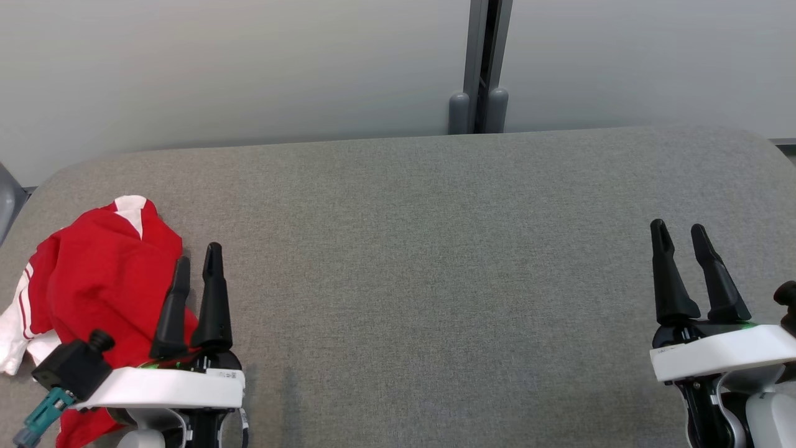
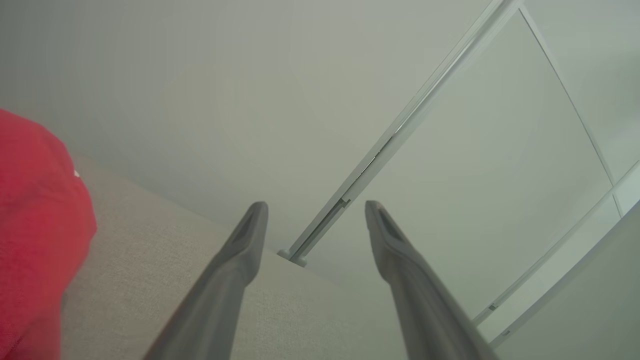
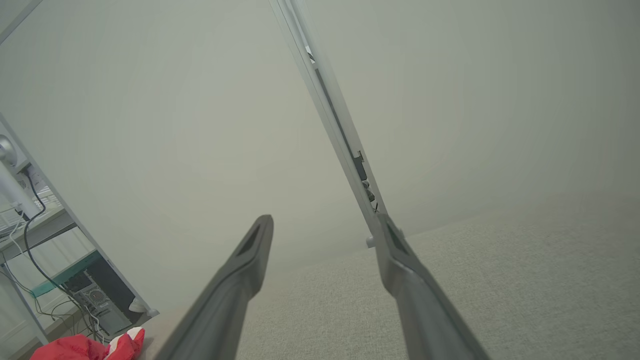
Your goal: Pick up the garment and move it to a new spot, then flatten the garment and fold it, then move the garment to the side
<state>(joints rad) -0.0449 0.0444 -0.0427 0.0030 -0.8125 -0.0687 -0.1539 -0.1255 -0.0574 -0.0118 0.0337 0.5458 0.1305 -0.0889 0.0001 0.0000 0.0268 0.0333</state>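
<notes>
Well, the red garment (image 1: 93, 267), trimmed in white, lies crumpled in a heap at the near left corner of the grey table (image 1: 435, 249), with a white edge spilling toward the table's left rim. The left gripper (image 1: 198, 254) hangs over that same corner, right at the heap's inner edge, and its white wrist covers the near part of the cloth. Its two dark fingers stand apart with nothing between them. From its own wrist camera the red cloth sits off to the left of the fingers, outside the gap, and I cannot tell whether the nearer finger brushes it. The right gripper (image 1: 678, 226) is over the table's near right corner, well apart from the garment, its fingers likewise spread and empty above bare grey fabric. By my count there is one garment, one table, and two grippers with two fingers each. Behind the table's far edge stands a pale wall split by one dark post (image 1: 485, 62).
</notes>
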